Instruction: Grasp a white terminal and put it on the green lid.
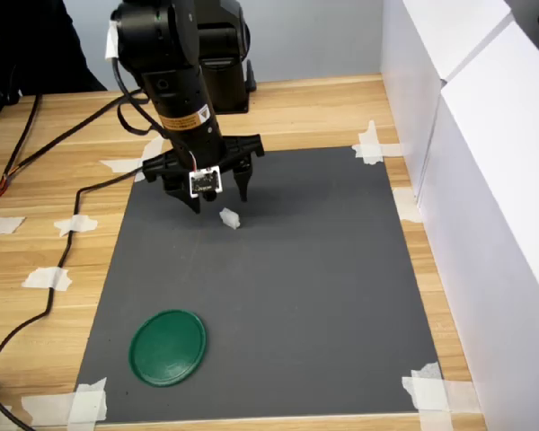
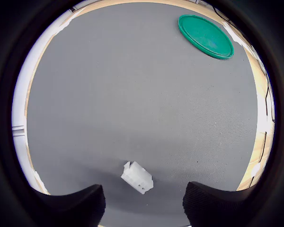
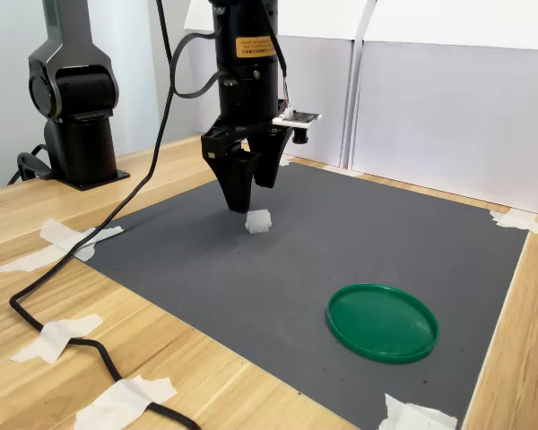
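Note:
The white terminal (image 1: pixel 229 218) (image 3: pixel 259 221) is a tiny white block lying on the grey mat (image 1: pixel 323 296). My gripper (image 1: pixel 220 199) (image 3: pixel 249 193) hangs open just above and slightly behind it, pointing down, with nothing between the fingers. In the wrist view the white terminal (image 2: pixel 137 177) lies just ahead of the gap between the two dark fingertips (image 2: pixel 80 205), nearer to this one. The green lid (image 1: pixel 168 347) (image 2: pixel 206 36) (image 3: pixel 382 322), a flat round disc, rests on the mat near its front edge, far from the gripper and bare.
White tape scraps (image 1: pixel 375 144) hold the mat's corners to the wooden table (image 1: pixel 36 224). White panels (image 1: pixel 485 180) wall off the first exterior view's right. A black cable (image 1: pixel 63 260) runs over the table on the first exterior view's left. The arm's base (image 3: pixel 76 107) stands behind.

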`<state>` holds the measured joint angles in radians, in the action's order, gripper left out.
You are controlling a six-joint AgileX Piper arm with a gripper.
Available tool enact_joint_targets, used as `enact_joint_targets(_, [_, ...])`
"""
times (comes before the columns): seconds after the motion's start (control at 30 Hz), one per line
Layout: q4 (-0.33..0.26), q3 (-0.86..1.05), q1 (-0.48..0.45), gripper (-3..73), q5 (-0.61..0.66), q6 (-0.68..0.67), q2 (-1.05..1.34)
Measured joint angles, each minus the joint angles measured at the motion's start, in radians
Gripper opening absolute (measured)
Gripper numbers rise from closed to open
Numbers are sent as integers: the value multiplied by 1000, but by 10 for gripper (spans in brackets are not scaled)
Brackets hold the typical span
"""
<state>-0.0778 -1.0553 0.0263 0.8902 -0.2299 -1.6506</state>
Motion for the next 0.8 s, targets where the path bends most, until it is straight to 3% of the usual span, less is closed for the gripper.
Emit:
enact_joint_targets(0.33, [-1,-1,0,700,-19,-4,-65])
enact_joint_targets(0.63, [-37,-1,0,699,-21,-19,-82])
enact_joint_targets(0.8, [-38,-1,0,659,-22,-32,-95])
